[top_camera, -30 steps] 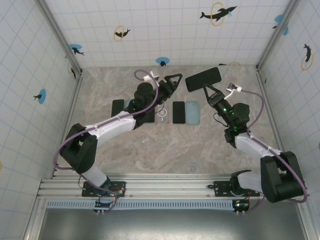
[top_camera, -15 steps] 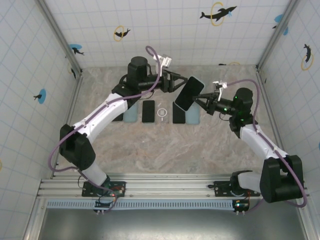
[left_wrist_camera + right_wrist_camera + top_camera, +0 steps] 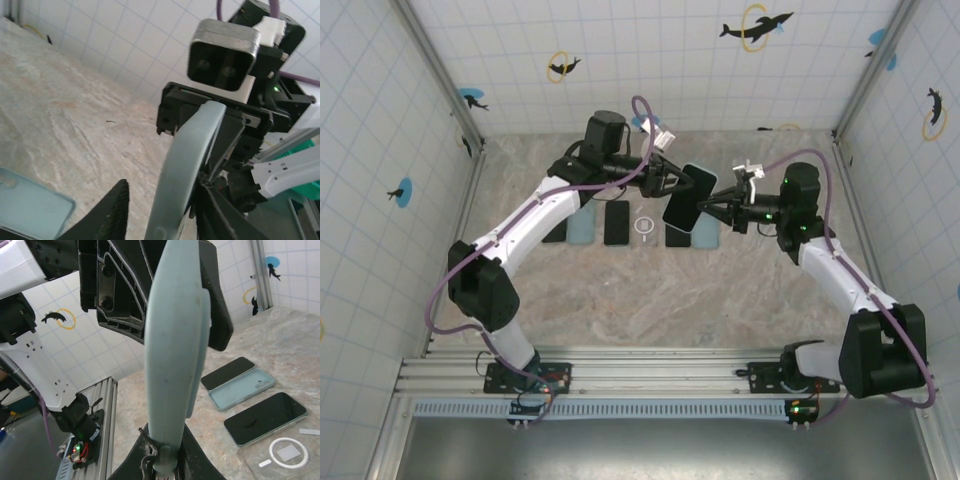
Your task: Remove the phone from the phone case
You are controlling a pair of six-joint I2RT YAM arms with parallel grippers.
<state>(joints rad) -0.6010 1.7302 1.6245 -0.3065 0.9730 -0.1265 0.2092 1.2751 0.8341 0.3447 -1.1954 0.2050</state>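
One change: left end effector (image 3: 671, 184) narrowed, straddling cased phone (image 3: 688, 197).

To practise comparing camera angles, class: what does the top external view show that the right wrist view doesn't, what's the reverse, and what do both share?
Top external adds the held phone's dark glass screen, the whole white right arm and the flat pale blue case nearest it. Right wrist adds the held pale blue rubbery phone case edge-on and the outline of a clear case. Shared: the right pincer clamping that held case, the left pincer straddling it, and a black phone lying on the marble table.
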